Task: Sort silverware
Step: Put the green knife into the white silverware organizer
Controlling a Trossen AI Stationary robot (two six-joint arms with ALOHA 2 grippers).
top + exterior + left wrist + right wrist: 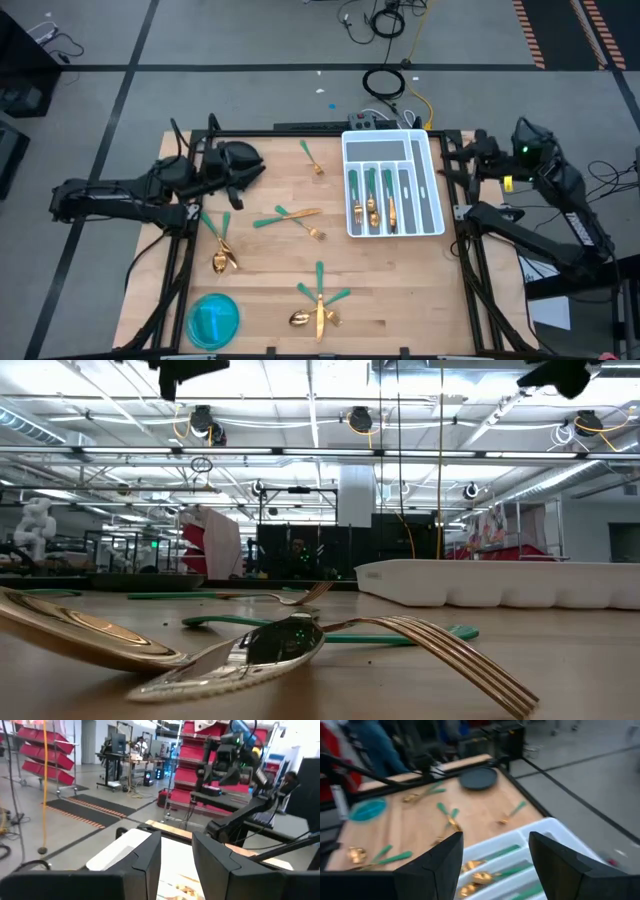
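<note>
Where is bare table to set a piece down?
Bare wood lies between the tray and the table's near edge, and between the blue dish and the near cutlery cluster. Crowded: mid-table crossed forks, left-side spoons.

High view: straight down, far. Low view: table level, close behind silverware [300, 645]. Wrist views share white tray [540, 835].

Robotics lab: red bin racks [42, 762], workstations.
</note>
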